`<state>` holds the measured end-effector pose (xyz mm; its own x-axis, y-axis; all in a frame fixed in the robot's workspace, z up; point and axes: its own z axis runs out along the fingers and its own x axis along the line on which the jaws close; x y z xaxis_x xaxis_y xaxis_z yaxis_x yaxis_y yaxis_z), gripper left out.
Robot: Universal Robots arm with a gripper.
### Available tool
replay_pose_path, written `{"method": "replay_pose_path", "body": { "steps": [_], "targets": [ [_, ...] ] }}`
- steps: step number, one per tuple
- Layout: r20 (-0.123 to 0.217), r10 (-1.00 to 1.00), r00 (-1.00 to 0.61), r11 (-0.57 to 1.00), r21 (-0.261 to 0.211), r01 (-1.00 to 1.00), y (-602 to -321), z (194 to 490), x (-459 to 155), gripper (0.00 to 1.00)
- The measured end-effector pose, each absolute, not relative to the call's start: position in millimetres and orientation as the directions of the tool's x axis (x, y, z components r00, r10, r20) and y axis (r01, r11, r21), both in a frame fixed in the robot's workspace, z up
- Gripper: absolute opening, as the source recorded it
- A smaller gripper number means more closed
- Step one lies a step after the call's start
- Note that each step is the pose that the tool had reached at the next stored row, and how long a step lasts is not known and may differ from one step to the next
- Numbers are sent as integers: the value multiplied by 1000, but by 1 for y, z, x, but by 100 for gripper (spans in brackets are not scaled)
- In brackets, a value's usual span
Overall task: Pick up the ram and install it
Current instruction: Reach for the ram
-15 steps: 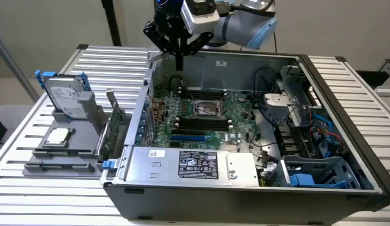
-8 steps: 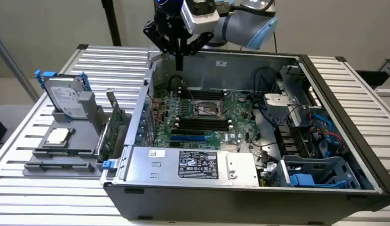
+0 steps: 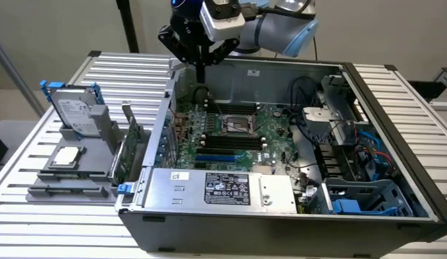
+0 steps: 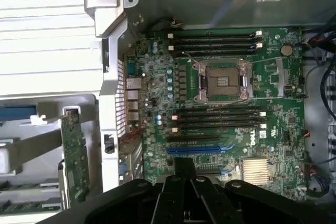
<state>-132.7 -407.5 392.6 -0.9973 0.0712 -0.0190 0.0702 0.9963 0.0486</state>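
- Hovering over the far corner of the case [image 3: 209, 226] with claw [image 3: 200, 73] clenched, empty.
- Toward the exterior view's left and nearer: ram [image 3: 68, 176] flat in tray [image 3: 72, 195], long axis sideways.

Open computer case [image 4: 210, 3] viewed from above: green motherboard [image 4: 157, 145] with CPU socket [image 4: 220, 80] set between two banks of long black memory slots [image 4: 215, 43], plus a blue slot [image 4: 202, 149] and a finned silver heatsink [image 4: 257, 167] on the gripper's side of one bank. Outside the metal case wall [image 4: 107, 66], green expansion card [image 4: 73, 150] standing in a grey holder [image 4: 31, 150]. Gripper [image 4: 184, 165] positioned over the motherboard edge near the memory slots, fingers brought together.
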Motion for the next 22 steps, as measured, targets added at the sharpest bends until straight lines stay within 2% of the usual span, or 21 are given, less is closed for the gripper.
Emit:
{"method": "replay_pose_path", "body": {
  "steps": [22],
  "targets": [
    [-19, 71, -997, 996, 49, 70, -453, 392, -226, 0]
  ]
}}
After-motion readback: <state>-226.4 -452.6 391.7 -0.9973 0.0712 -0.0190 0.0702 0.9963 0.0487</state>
